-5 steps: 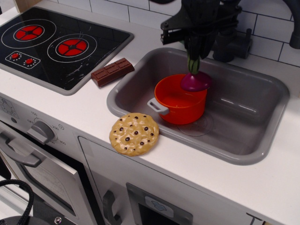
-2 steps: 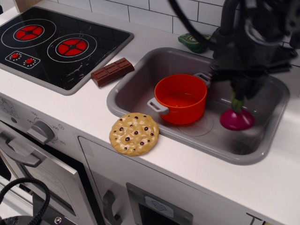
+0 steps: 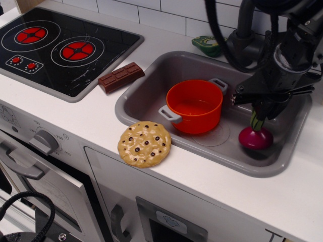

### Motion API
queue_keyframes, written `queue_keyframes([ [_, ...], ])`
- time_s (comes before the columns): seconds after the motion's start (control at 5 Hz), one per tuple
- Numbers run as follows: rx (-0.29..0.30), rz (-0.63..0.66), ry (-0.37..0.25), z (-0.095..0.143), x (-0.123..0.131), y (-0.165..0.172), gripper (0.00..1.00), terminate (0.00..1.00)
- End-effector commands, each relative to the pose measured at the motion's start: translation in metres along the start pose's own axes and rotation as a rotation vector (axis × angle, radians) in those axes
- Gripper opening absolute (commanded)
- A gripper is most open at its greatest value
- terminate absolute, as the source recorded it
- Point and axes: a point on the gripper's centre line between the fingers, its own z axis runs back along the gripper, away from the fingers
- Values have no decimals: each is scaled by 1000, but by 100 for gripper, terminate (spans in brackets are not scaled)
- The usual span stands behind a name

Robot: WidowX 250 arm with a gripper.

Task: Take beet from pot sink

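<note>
My gripper [image 3: 263, 112] is clamped on the green stalks of the beet [image 3: 256, 136], holding it upright at the right end of the sink [image 3: 146, 83]. The beet's magenta bulb sits at the basin floor, clear of the orange pot [image 3: 194, 106]; contact with the floor cannot be confirmed. Compared with a second ago, the beet has moved from above the pot's rim to the right side of the basin, and since the previous frame it has shifted slightly lower. The pot, the cookie [image 3: 144, 143] and the chocolate bar [image 3: 121, 76] have not moved.
</note>
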Motion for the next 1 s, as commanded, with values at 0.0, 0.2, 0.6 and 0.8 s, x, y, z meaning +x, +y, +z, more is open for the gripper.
queue_keyframes([
  [0.0, -52, 44, 23, 18, 16, -6, 100, 0],
  [0.2, -66, 43, 23, 30, 20, -6, 100, 0],
  [0.6, -94, 39, 23, 46, 30, 1, 100, 0],
  [0.8, -94, 39, 23, 46, 30, 1, 100, 100],
])
